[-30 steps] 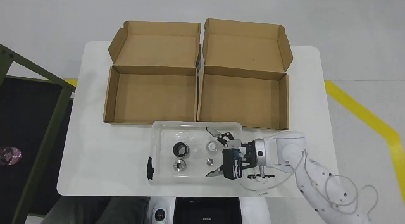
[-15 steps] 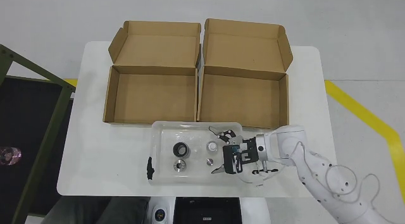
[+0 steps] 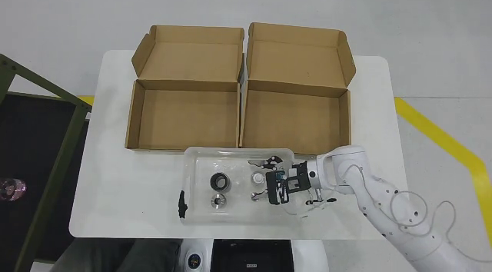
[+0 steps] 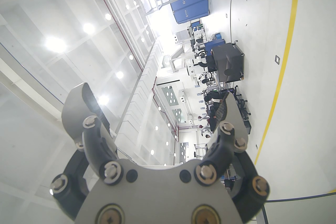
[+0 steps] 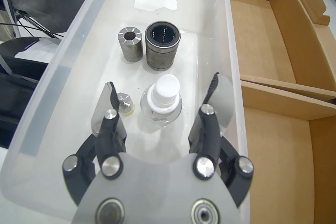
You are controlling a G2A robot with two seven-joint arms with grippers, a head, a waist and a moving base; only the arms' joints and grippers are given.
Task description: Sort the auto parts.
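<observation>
White surface (image 3: 115, 157) across the middle of the top view. On it, two open cardboard boxes side by side at frame centre, lids folded back toward the upper edge: the left box (image 3: 184, 118) and the right box (image 3: 292, 122), walls touching.

Clear plastic bin (image 3: 191, 166) at lower centre, just in front of both boxes. It holds the auto parts. Strip of black tape (image 3: 182, 204) on its left end wall.

Right arm enters from the lower right. Right gripper (image 3: 269, 187) is over the bin's right half, spread wide, grasping nothing. In the right wrist view the right gripper (image 5: 164, 84) frames the bottle between its fingers; contact cannot be judged.

Left gripper (image 4: 155, 96) also spread and empty, aimed up at a hall ceiling.

Parts, all upright in the bin:
- black-rimmed bearing sleeve (image 5: 162, 45), (image 3: 221, 181)
- steel cylinder (image 5: 130, 43) with a centre bore, just beside the sleeve
- small clear bottle (image 5: 162, 101), white cap
- small metal fitting (image 5: 124, 103), near the bottle, just beside one finger
</observation>
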